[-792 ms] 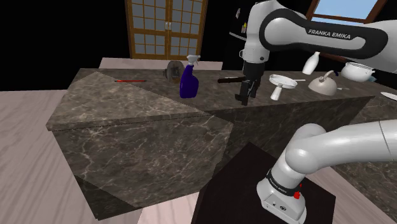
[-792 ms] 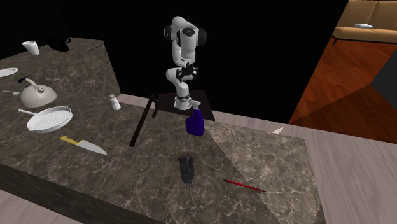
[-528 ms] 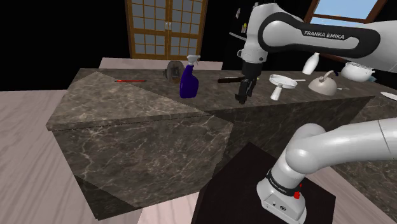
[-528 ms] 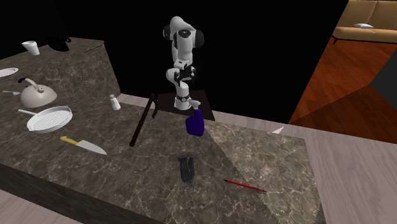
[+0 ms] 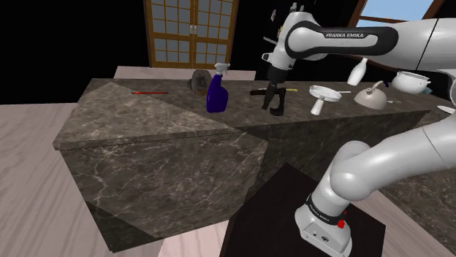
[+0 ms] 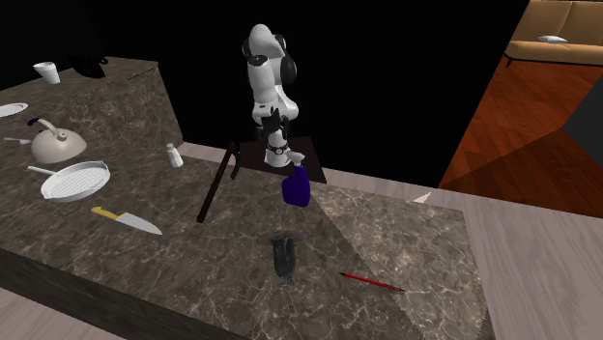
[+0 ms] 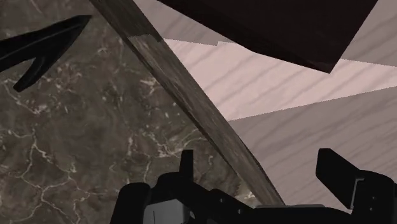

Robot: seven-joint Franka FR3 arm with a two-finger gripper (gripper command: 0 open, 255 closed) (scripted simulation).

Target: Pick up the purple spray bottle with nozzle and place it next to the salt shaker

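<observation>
The dark, veined marble counter [image 5: 146, 124] carries a deep purple spray bottle with a white trigger nozzle [image 5: 216, 93], standing upright. My black claw [image 5: 275, 108] hangs to the shoulder view's right of the bottle, apart from it. Its fingers are spread wide over the counter's edge and grip nothing. The small white salt shaker [image 6: 173, 155] stands well apart from the bottle.

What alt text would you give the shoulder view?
White arm reaches over a dark marble counter, its black tool hanging to the right of an upright purple bottle, not touching it. A thin red stick lies further left; a white pan and kettle sit further right, a paned door behind.
</observation>
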